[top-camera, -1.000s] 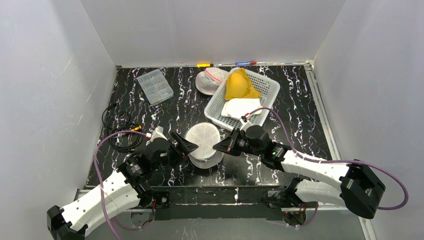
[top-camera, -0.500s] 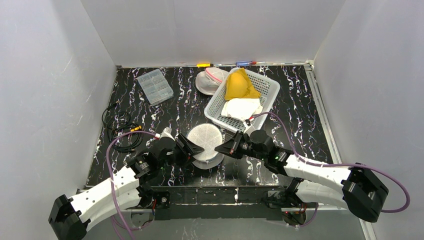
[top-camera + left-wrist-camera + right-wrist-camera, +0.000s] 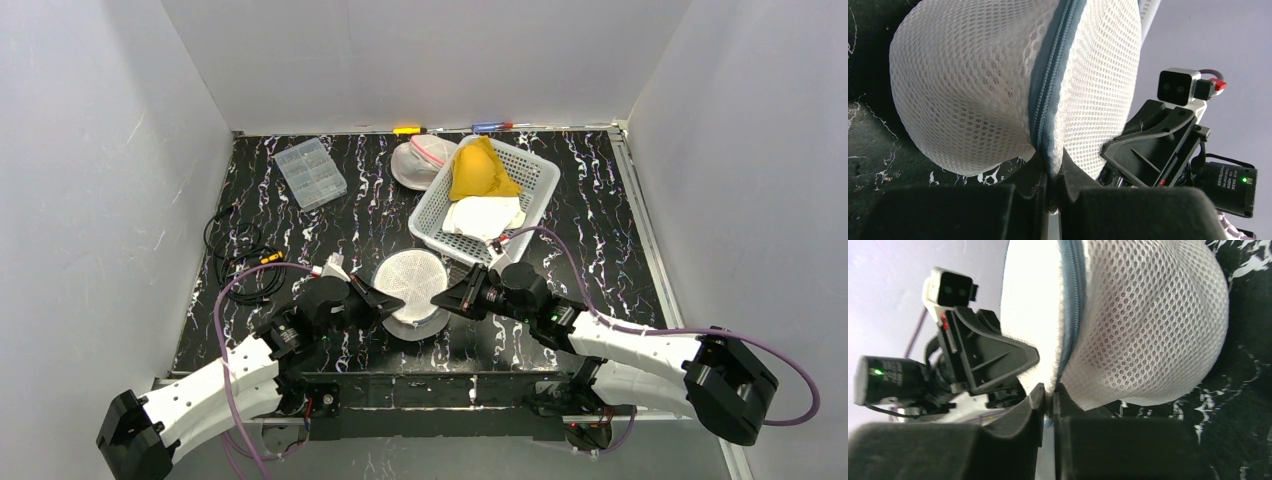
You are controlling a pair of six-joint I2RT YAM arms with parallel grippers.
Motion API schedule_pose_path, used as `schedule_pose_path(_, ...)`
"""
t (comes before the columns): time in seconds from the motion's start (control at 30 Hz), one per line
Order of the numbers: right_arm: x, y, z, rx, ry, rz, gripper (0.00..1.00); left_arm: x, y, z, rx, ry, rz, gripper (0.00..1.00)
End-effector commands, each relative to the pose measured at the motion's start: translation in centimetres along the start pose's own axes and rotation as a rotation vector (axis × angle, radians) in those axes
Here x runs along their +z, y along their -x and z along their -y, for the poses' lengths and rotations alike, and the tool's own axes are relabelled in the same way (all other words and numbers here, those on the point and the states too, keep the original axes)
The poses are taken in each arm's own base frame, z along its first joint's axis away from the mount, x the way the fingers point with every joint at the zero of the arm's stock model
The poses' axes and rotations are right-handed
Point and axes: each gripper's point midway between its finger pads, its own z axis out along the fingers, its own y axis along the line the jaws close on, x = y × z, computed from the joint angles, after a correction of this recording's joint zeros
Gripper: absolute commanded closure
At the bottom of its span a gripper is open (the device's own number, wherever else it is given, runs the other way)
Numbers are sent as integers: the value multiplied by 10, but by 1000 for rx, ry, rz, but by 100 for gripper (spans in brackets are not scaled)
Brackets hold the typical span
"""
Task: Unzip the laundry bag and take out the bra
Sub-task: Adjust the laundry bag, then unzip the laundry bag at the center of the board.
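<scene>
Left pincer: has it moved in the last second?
Yes. The left pincer has shifted right, away from the cables, and closed on the bag at its zipper seam.

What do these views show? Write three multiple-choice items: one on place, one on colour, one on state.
1. The clear organizer box lies: A) left of the white basket, apart from it; B) inside it; C) under the mesh laundry bag.
2. That bag's zipper is: A) red; B) yellow; C) blue-grey.
3. The left end effector is: A) open; B) shut on the zipper seam; C) shut on the box.
Answers: A, the top view shows it apart; C, the left wrist view shows the tape; B, it pinches the seam.
</scene>
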Motion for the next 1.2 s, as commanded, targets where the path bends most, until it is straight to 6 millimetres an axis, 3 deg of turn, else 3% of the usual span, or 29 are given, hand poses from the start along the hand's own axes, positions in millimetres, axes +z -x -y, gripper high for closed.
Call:
schedule_pose_path(0.0,-10,8,-28,-183,34,15,66,-5,2,-1,18,20,8,100)
schedule_pose_path(0.07,-17,11,-27,-294,-14,13,43,-11,5,-1,22,41,22,100)
schedule_pose_path(0.13,-27,14,-25,-413,-62,1,27,-18,9,-2,23,72,39,100)
schedule_pose_path(0.33,-50,27,-14,-745,-228,-65,4,-40,24,-8,-8,228,102,100)
schedule_pose_path(0.43,-56,43,-8,-845,-336,-37,1,-48,28,-11,-46,329,119,100)
schedule_pose_path(0.5,-59,58,-7,-828,-410,29,1,-53,30,-1,-52,362,120,100)
schedule_pose_path(0.67,-60,69,-38,-746,-251,204,1,-59,32,10,-79,419,117,100)
schedule_pose_path(0.8,-70,66,-77,-737,-47,271,1,-66,38,12,-111,416,158,100)
schedule_pose_path(1.03,-65,60,-67,-707,-82,223,1,-68,47,24,-15,354,181,100)
schedule_pose_path(1.17,-70,58,-76,-665,14,266,2,-67,49,38,111,279,167,100)
